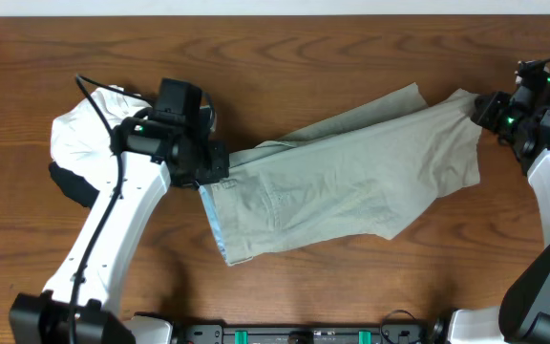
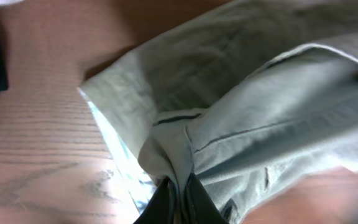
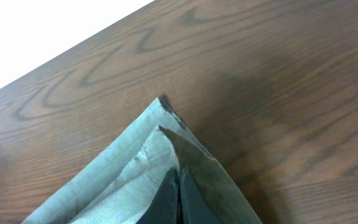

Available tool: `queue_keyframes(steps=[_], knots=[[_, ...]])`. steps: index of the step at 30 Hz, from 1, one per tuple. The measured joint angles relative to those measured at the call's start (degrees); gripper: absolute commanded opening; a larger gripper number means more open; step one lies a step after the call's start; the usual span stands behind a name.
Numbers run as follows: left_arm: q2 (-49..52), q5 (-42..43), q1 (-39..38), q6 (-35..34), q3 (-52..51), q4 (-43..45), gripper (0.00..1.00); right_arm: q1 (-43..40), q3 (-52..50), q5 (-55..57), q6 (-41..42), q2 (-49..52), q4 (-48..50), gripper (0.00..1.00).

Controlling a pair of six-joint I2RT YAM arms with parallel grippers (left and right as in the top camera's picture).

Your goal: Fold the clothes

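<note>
Across the middle of the brown wood-grain surface (image 1: pixel 351 38) lie the khaki grey-green cotton trousers (image 1: pixel 351 191). They are wrinkled and slantwise, with the waistband at the left showing its pale lining and the legs reaching up to the right. A crumpled white garment (image 1: pixel 79 134) is half hidden under the left arm, with a black garment (image 1: pixel 65 183) peeping out beneath it. Plainly in view, the left end effector (image 2: pixel 179 199) pinches a bunched waistband fold. The right end effector (image 3: pixel 178 202) is clamped on a leg-hem corner.
</note>
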Motion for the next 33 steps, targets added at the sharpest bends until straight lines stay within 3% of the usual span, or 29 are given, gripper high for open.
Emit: queue_keyframes(steps=[11, 20, 21, 22, 24, 25, 27, 33], knots=[[10.99, -8.48, -0.37, -1.25, -1.84, 8.20, 0.06, 0.09, 0.00, -2.25, 0.00, 0.00, -0.26, 0.01], [17.57, -13.31, -0.57, -1.25, -1.84, 8.70, 0.06, 0.11, 0.00, -2.34, 0.00, 0.00, -0.17, 0.01], [18.10, -14.36, -0.39, -1.25, -1.88, 8.33, 0.06, 0.02, 0.00, -1.81, 0.00, 0.00, 0.09, 0.05], [18.78, -15.32, -0.24, -1.25, -1.90, 8.22, 0.06, -0.20, 0.00, -1.05, 0.00, 0.00, 0.17, 0.20], [19.80, -16.50, -0.02, -1.25, -1.90, 8.22, 0.06, -0.22, 0.00, -0.31, 0.28, 0.00, 0.17, 0.59], [20.35, -16.90, 0.02, -1.27, -1.90, 8.24, 0.06, -0.22, 0.00, -0.07, 0.07, 0.00, 0.17, 0.67], [20.81, -17.57, 0.02, -1.27, -1.95, 8.26, 0.06, -0.22, 0.00, 0.22, -0.09, 0.00, 0.20, 0.69], [20.85, -18.05, 0.00, -1.25, -1.95, 7.91, 0.07, -0.22, 0.00, 0.13, -0.02, 0.00, -2.27, 0.52]])
